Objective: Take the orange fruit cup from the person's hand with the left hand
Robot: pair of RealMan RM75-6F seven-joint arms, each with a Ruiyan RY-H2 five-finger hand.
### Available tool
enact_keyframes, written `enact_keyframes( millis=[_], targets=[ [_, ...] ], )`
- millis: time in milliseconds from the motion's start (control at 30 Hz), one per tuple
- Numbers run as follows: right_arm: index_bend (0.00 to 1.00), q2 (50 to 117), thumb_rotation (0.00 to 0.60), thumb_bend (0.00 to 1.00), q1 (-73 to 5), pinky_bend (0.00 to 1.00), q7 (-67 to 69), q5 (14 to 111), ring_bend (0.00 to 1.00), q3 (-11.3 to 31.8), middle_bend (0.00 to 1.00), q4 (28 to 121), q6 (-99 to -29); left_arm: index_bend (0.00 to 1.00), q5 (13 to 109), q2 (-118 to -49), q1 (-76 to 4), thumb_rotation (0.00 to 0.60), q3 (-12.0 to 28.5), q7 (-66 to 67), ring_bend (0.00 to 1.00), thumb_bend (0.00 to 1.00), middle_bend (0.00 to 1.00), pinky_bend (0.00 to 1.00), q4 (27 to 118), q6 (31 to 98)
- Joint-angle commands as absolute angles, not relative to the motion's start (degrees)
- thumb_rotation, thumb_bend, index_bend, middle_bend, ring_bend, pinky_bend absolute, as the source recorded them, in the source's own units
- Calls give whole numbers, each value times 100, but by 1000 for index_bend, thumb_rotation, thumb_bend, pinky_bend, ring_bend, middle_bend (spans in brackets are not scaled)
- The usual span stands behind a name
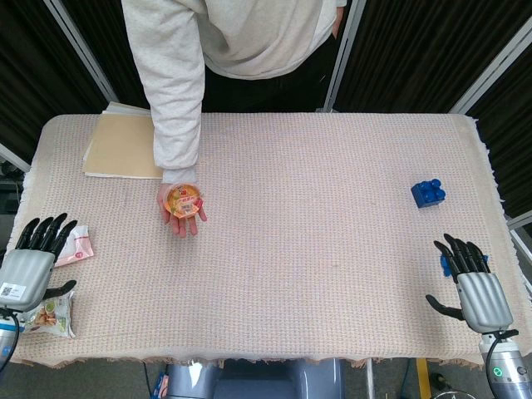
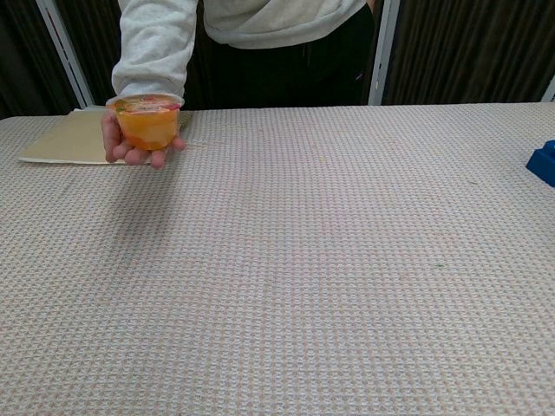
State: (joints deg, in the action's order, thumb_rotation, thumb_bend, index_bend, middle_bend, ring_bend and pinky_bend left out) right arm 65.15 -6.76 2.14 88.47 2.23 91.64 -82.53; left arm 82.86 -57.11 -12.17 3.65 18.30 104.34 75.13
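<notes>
The orange fruit cup (image 1: 184,199) sits in a person's upturned palm (image 1: 180,218) above the left half of the table; the chest view shows the cup (image 2: 147,121) upright, held off the cloth. My left hand (image 1: 33,261) lies at the table's left edge, fingers spread and empty, well to the left of the cup and nearer to me. My right hand (image 1: 474,283) rests open at the right front corner, holding nothing. Neither hand appears in the chest view.
A tan folder (image 1: 120,145) lies at the back left under the person's arm. Two snack packets (image 1: 76,245) (image 1: 51,314) sit beside my left hand. A blue brick (image 1: 427,193) stands at the right, and a second blue piece (image 1: 445,264) is half hidden by my right hand.
</notes>
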Motion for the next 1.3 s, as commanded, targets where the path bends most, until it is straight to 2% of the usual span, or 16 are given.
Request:
enact_keyframes(
  millis=[33,300,467,733,1033,1300],
  targets=[
    [89,6510,600,118,-676,0,214,8856,0,219,0,9170,-8254,0,7541,-5097,-1821,600,785,2334,0,168,0,0,11290,6750],
    [90,6494,600,118,-694,0,264,8832,0,215,0,9168,-8200,32,5526,-4651,-3317,600,1535,3399,0,190,0,35,11998,5480],
    [89,6469,600,118,-705,0,318,8822,0,207,0,9168,-8161,49,3853,-4842,-4438,600,1658,4206,0,275,0,53,11927,5059],
    [90,6429,600,118,-697,0,424,8815,0,187,0,9183,-8138,70,1609,-5708,-6039,600,1423,5325,0,289,0,69,11463,5482],
    [90,6397,600,119,-693,0,474,8807,0,183,0,9194,-8131,92,83,-6441,-7058,600,1396,5798,0,292,0,79,10881,5729],
    [90,6386,600,118,-671,0,514,8791,0,192,0,9172,-8166,92,-719,-6703,-7559,600,1248,6176,0,292,0,85,10659,5873]
  ],
)
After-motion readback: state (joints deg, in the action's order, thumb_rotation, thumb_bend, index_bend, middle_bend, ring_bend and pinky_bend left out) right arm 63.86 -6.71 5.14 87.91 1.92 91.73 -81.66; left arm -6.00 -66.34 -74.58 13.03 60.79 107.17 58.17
